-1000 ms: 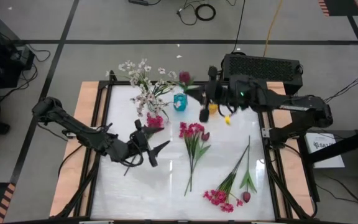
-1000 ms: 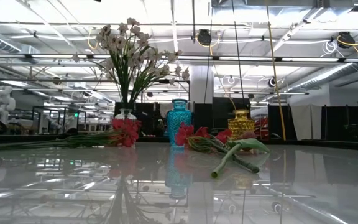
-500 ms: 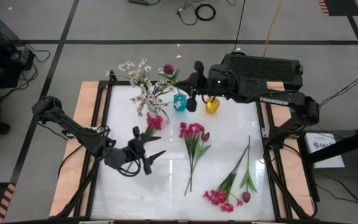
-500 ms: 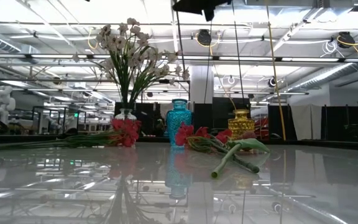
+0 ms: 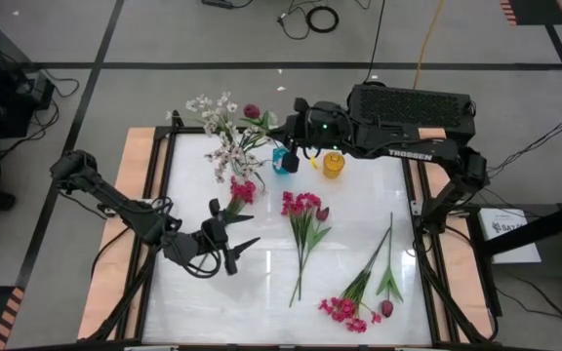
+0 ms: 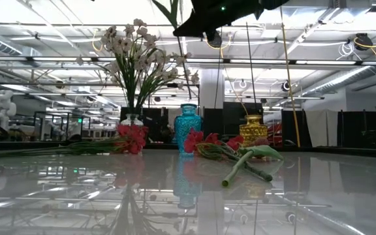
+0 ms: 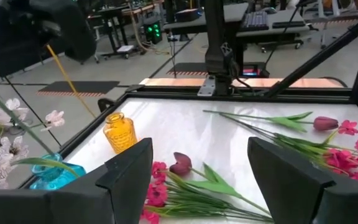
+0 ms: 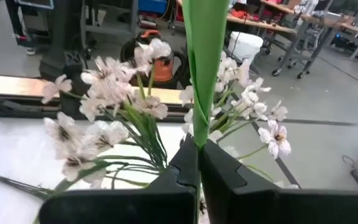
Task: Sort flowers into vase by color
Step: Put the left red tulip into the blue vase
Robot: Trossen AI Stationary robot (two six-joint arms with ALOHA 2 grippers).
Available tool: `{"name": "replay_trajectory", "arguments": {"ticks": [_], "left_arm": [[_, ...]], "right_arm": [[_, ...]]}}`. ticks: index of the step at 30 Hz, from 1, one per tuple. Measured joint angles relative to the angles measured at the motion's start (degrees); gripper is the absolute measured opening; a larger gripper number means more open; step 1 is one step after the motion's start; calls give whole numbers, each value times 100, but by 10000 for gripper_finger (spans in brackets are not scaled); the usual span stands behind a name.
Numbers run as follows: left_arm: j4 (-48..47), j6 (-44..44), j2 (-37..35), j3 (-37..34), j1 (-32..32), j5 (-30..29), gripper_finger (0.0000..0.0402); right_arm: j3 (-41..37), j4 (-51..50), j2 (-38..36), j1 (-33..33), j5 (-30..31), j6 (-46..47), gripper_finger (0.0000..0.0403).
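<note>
While the high view looks straight down, the right gripper (image 5: 296, 115) is up over the far side of the white table (image 5: 261, 292), just above the small teal glass vase (image 5: 282, 160). It holds a dark maroon tulip on a green stem (image 5: 252, 112), whose bloom sticks out to the left, near the bunch of white flowers (image 5: 224, 132) in the far left corner. A small yellow glass vase (image 5: 333, 165) stands just right of the teal one. The left gripper (image 5: 232, 245) hangs over the near left part of the table, spread wide and holding nothing. A pink sprig (image 5: 241, 190) lies near it. A pink and maroon bunch (image 5: 302, 219) lies in the middle, and more pink and maroon stems (image 5: 369, 288) lie near right.

From the low view, you see the clear vase (image 6: 132, 119) that holds the white flowers, which the high view hides under the blooms. The teal vase (image 6: 188, 121) and yellow vase (image 6: 253, 129) stand far back. The right gripper (image 6: 204, 23) shows dark at the top, with a green leaf beside it.

Through the left wrist view, the two dark fingers (image 7: 129, 168) stand well apart. Past them lie the yellow vase (image 7: 119, 132) and a maroon tulip (image 7: 181, 163).

Only the right wrist view shows the grip up close: the fingers (image 8: 185, 162) are pinched tight on the green stem (image 8: 201, 68).
</note>
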Motion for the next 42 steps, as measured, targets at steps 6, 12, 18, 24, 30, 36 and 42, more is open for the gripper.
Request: {"name": "replay_trajectory", "arguments": {"ticks": [6,12,18,24,30,36,42], "left_arm": [[1,77,0,0,0,2,269],[-10,84,0,0,0,4,269],[-24,86,0,0,0,6,269],[-24,86,0,0,0,7,269],[-24,86,0,0,0,9,269],[-24,86,0,0,0,9,269],[-29,184,0,0,0,11,269]], "right_arm": [[0,146,106,-73,-4,-50,0],[0,210,158,-149,-2,-51,0],[0,183,171,-174,-2,-44,7],[0,191,220,-185,-3,-8,16],[0,229,422,-207,0,6,16],[2,252,519,-212,36,6,17],[2,249,523,-317,43,126,17]]}}
